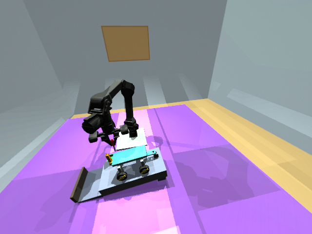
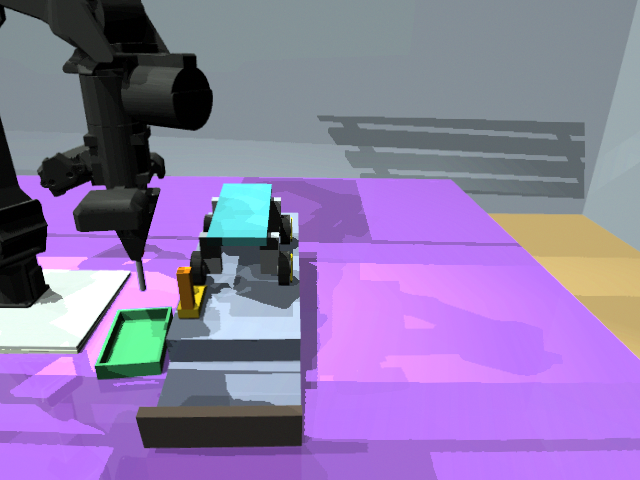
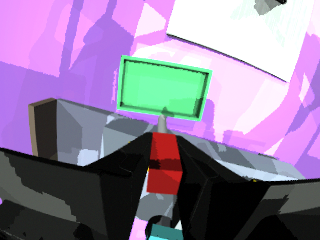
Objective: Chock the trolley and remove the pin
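My gripper is shut on the red-headed stop pin. The pin's red head is between the fingers and its grey shank points down, in the air beside the ramp. The green tray lies beside the ramp, nearer the exterior camera than the pin; it looks empty. The trolley with its cyan top stands on the ramp. The yellow chock with its orange handle stands at the downhill side of a near-tray wheel; whether they touch is unclear.
A brown end board stands across the ramp's low end. A white plate lies under the arm's base, beside the tray.
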`<state>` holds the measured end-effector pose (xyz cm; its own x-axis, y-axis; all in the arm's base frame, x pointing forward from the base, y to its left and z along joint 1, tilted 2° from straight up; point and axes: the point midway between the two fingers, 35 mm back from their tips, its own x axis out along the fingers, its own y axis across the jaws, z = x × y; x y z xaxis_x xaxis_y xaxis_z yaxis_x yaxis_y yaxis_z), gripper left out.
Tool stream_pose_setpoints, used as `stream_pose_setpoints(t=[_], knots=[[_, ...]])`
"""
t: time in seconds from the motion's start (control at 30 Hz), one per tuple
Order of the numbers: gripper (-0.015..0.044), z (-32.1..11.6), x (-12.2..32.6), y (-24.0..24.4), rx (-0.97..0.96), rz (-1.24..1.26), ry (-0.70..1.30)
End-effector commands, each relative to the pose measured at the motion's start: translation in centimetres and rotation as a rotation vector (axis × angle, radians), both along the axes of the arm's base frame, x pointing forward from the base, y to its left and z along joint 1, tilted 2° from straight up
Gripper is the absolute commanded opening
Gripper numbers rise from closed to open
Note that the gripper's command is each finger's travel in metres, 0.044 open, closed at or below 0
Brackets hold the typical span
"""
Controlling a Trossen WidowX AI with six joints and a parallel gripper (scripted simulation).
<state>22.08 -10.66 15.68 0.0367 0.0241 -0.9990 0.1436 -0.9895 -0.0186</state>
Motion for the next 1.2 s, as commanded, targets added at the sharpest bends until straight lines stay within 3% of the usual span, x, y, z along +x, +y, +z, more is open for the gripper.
stream_pose_setpoints(t=[0.0,0.63,1.17], knots=[[0.0,-0.9,-1.1,-0.1,-0.008,-0.024,0.004],[0.0,-4.0,-1.2,-0.9,-0.172,-0.033,-0.015],[0.0,-7.6,-1.0,-2.8,-0.182,-0.033,-0.016]])
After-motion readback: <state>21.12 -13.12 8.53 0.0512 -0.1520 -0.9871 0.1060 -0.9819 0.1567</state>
